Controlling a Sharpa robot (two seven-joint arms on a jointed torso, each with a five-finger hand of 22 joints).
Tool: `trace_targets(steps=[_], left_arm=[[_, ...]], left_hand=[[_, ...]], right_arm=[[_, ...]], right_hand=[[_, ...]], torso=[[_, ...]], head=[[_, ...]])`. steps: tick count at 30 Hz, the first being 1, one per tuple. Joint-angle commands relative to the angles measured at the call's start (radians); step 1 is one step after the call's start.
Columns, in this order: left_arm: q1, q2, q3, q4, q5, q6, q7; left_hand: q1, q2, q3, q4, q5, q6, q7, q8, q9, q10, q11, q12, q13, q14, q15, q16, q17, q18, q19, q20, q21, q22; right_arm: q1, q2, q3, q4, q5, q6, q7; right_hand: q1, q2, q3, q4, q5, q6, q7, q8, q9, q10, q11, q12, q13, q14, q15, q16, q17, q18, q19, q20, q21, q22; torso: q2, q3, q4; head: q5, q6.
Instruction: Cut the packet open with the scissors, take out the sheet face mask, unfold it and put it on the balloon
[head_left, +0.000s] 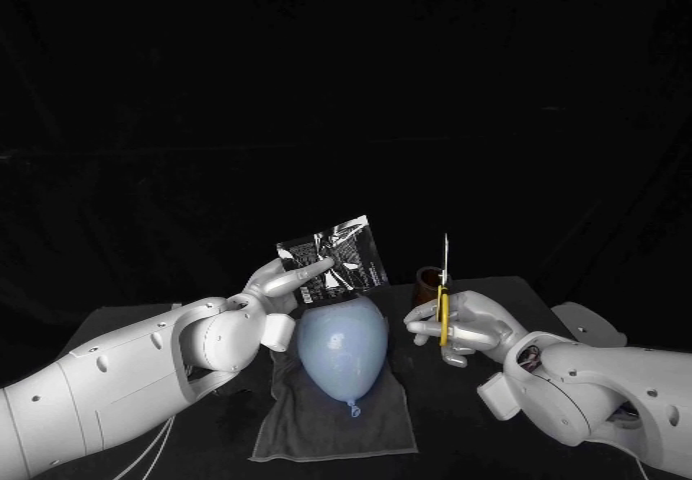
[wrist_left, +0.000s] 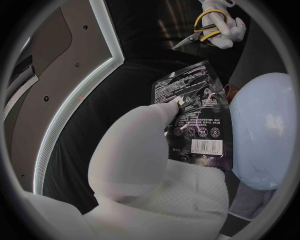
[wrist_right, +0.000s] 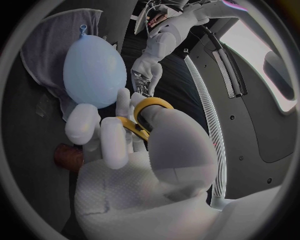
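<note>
Currently we are early in the job, as far as we can judge. At the left, our left hand (head_left: 284, 280) is raised above the table (head_left: 130, 325) and pinches the dark packet (head_left: 336, 255) by its lower side between thumb and fingers. The packet stands up, tilted, over the far end of the balloon (head_left: 343, 345). We judge that it has not been cut: its upper edge looks whole and no mask shows outside it. The pale blue balloon lies lengthwise on a grey cloth (head_left: 310, 430) in the middle of the table, with its knot toward the near edge, and nothing is on it. To the right, our right hand (head_left: 462, 325) is closed on the yellow-handled scissors (head_left: 444, 290) and holds them upright with the blades pointing up. The scissors are beside the packet but clearly apart from it. The blades look shut or nearly shut. So the scissors and packet are both in hand, and what remains is the cut, pulling out the mask, unfolding it and laying it on the balloon. Several things stay unclear. The fingers cover the packet's lower corner, so we cannot check that edge. The mask itself is out of sight inside. A small brown object (head_left: 427, 285) stands just behind the right hand, partly covered, and we cannot tell what it is. The far edge of the table is lost in the dark.
</note>
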Motion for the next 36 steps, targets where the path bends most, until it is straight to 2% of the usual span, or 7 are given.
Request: trace_targets(steps=[1,7,12,17,21,25,36], left_arm=[[-0.003,0.013,0.002,-0.009,0.04,-0.025,0.027],[-0.005,0.022,0.002,-0.014,0.044,-0.036,0.017],[-0.006,0.031,0.002,-0.015,0.044,-0.043,0.005],[-0.007,0.04,0.002,-0.018,0.043,-0.047,-0.01],[-0.006,0.046,0.003,-0.018,0.038,-0.049,-0.022],[-0.004,0.051,0.004,-0.022,0.034,-0.049,-0.032],[0.023,0.071,0.005,-0.039,0.009,-0.05,-0.079]], left_hand=[[-0.012,0.002,0.008,-0.002,0.004,-0.006,0.002,0.003,0.086,0.003,0.0,-0.002,0.001,0.007,-0.001,-0.004,0.002,0.007,0.008,0.0,0.004,0.001],[-0.014,0.003,0.009,-0.003,0.004,-0.006,0.003,0.004,0.086,0.003,0.0,-0.002,0.001,0.007,-0.001,-0.004,0.002,0.007,0.008,0.0,0.004,0.001],[-0.017,0.003,0.011,-0.005,0.004,-0.006,0.003,0.004,0.087,0.004,0.001,-0.002,0.001,0.008,-0.001,-0.005,0.003,0.007,0.008,0.0,0.004,0.001],[-0.019,0.003,0.014,-0.007,0.004,-0.007,0.003,0.005,0.087,0.003,0.001,-0.002,0.001,0.008,-0.001,-0.005,0.003,0.007,0.008,-0.001,0.004,0.001],[-0.02,0.003,0.016,-0.01,0.004,-0.007,0.003,0.005,0.088,0.003,0.001,-0.002,0.001,0.007,-0.001,-0.005,0.003,0.007,0.008,-0.001,0.004,0.001],[-0.022,0.003,0.019,-0.013,0.004,-0.008,0.003,0.005,0.089,0.003,0.001,-0.002,0.001,0.007,-0.001,-0.006,0.004,0.007,0.008,-0.001,0.004,0.001],[-0.024,0.003,0.021,-0.017,0.004,-0.008,0.003,0.005,0.089,0.003,0.001,-0.002,0.001,0.007,-0.001,-0.006,0.004,0.007,0.009,-0.001,0.005,0.001]], right_arm=[[-0.02,-0.013,0.0,0.02,-0.006,0.035,0.058],[-0.045,-0.027,-0.004,0.035,0.13,0.042,0.054],[-0.063,-0.035,-0.006,0.037,0.207,0.084,0.002],[-0.07,-0.039,-0.006,0.035,0.167,0.142,-0.084],[-0.072,-0.041,-0.007,0.031,0.145,0.14,-0.108],[-0.072,-0.038,-0.007,0.026,0.149,0.13,-0.105],[-0.073,-0.024,-0.007,0.027,0.043,0.133,-0.122]], right_hand=[[0.049,0.028,0.023,-0.017,-0.001,0.008,0.001,0.008,0.007,0.035,-0.014,-0.008,-0.01,0.033,-0.005,0.017,0.019,-0.022,0.018,-0.003,0.033,0.057],[0.049,0.033,0.032,-0.041,0.002,0.025,-0.02,0.043,0.052,0.143,-0.039,0.157,0.127,0.074,-0.025,0.132,0.134,-0.053,0.09,-0.021,0.205,0.134],[0.0,0.02,0.0,-0.023,0.002,0.003,-0.046,0.114,0.146,0.189,-0.057,0.982,0.755,0.1,-0.036,0.256,0.272,-0.08,0.141,-0.03,0.353,0.199],[-0.071,-0.016,-0.052,0.033,0.0,-0.01,-0.055,0.134,0.186,0.206,-0.064,1.34,1.003,0.107,-0.044,0.281,0.303,-0.085,0.151,-0.04,0.382,0.212],[-0.158,-0.083,-0.125,0.086,-0.001,-0.041,-0.033,0.106,0.177,0.153,-0.045,1.043,0.835,0.096,-0.03,0.245,0.258,-0.078,0.134,-0.032,0.347,0.202],[-0.165,-0.099,-0.161,0.114,0.0,-0.079,-0.018,0.059,0.156,0.065,-0.032,0.633,0.597,0.088,-0.019,0.219,0.226,-0.077,0.132,-0.021,0.343,0.201],[-0.173,-0.158,-0.283,0.165,-0.002,-0.137,0.007,-0.002,0.134,0.005,-0.01,0.241,0.34,0.082,0.0,0.199,0.199,-0.07,0.114,-0.003,0.306,0.19]], torso=[[0.0,0.0066,-0.0078],[-0.003,0.0115,-0.01],[-0.006,0.0167,-0.0133],[-0.007,0.0188,-0.0162],[-0.008,0.0212,-0.0182],[-0.008,0.0226,-0.0185],[-0.008,0.0207,-0.0181]], head=[[-0.024,-0.024],[-0.049,-0.052],[-0.06,-0.069],[-0.066,-0.076],[-0.069,-0.078],[-0.071,-0.079],[-0.068,-0.076]])
